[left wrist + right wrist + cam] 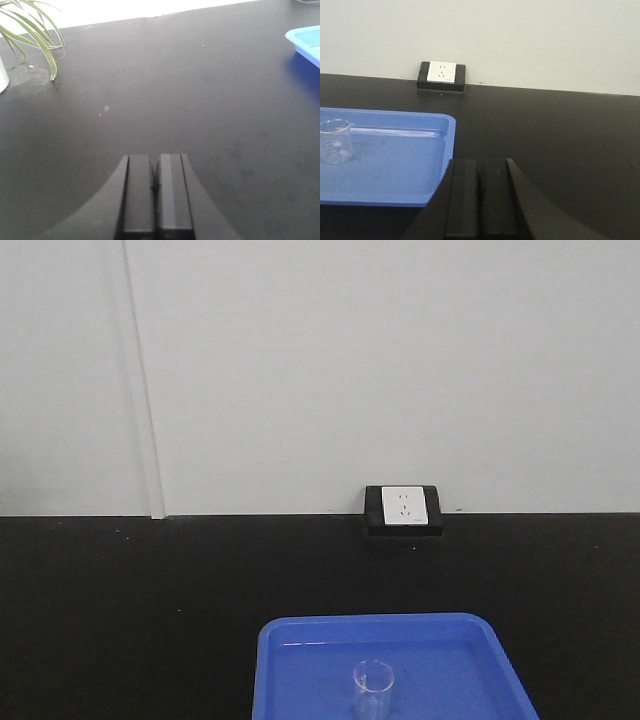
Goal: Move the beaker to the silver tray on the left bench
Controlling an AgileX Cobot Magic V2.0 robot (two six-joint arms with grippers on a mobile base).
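The left gripper (155,197) has its two flat black fingers pressed together with only a thin seam between them. It pinches nothing and hangs over bare worktop. The right gripper (480,200) is pressed together in the same way, empty, with its fingers just beside the near right corner of the blue tray (395,165). Neither one touches the surface below.

The beaker (336,141) stands upright inside the blue tray, on the tray's floor and apart from its walls. It is a small clear glass cylinder with a pouring lip and faint printed marks. It looks empty. The tray is bright, smooth plastic, rectangular with rounded corners and a raised rim. It holds only the beaker and lies toward the near edge of the left bench (120,610), well apart from the back edge.

The bench top is flat matte black with a few pale specks. At its back edge a white socket (405,507) in a black housing sits against the plain white wall (350,370). Toward the far left of the worktop, thin green leaves of a plant (35,30) arch over the surface.
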